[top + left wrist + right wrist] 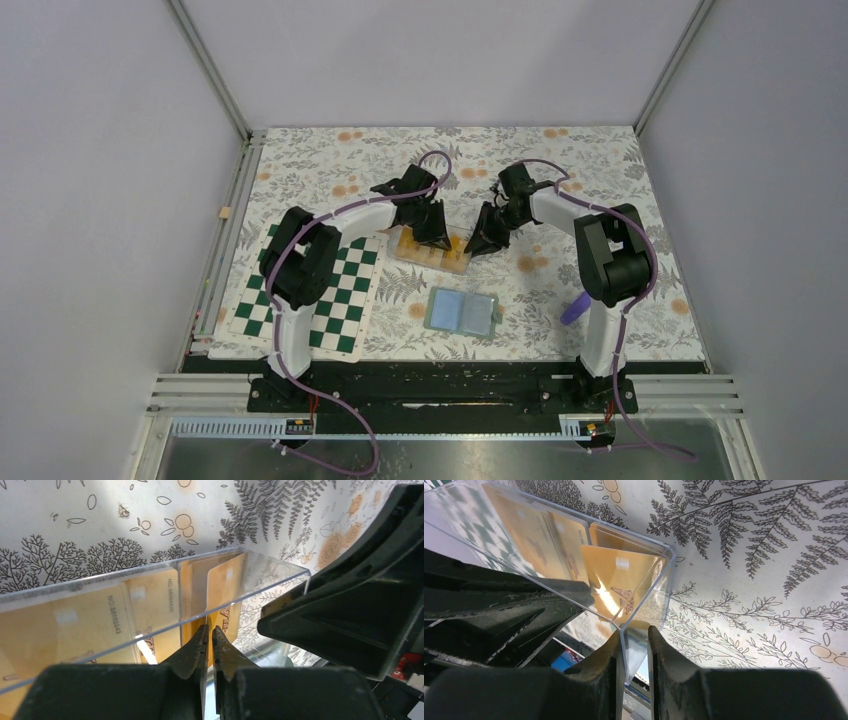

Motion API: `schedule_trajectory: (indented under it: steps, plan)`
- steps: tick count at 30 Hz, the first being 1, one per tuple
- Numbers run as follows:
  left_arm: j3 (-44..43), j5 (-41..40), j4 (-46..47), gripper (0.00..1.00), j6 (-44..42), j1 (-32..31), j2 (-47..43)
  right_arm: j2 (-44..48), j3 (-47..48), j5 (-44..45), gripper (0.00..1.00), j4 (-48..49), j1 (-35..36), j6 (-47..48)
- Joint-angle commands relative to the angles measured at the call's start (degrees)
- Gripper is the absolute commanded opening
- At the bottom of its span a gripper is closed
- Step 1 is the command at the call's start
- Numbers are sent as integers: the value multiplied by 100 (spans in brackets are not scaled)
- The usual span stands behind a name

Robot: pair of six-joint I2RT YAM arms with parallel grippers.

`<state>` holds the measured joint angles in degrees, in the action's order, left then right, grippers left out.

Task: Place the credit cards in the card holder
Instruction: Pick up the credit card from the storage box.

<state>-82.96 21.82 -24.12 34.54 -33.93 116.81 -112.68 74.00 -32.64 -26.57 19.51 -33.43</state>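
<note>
Closest in, the left tool is pressed almost together, pinching the near edge of an upright credit card. The right tool clamps an end wall of the clear tray. On the flowered tabletop the chequered board lies to the left. The tray sits in the centre with the other credit cards inside. The blue card holder lies near it towards the arm bases, long axis left to right, roughly midway between the arms. I'd judge only the tray wall stands in the way

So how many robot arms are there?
2. The left arm comes in from the left, pinching a credit card in the clear card holder; the right arm grips the holder's right end.
</note>
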Motion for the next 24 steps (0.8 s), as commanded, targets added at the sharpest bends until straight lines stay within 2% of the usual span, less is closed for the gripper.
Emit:
schedule_trajectory:
  steps: [1,7,20,24]
  plan:
    - [5,572,408,7,92,-149,-321,50,-81,-337,8,198,115,-74]
    - [-17,630,392,7,57,-200,-298,67,-38,-396,8,189,115,-93]
    - [-31,1091,622,16,50,-294,-196,69,-17,-449,8,191,117,-102]
    - [-73,907,463,18,14,-342,-195,43,-2,-457,8,194,115,-101]
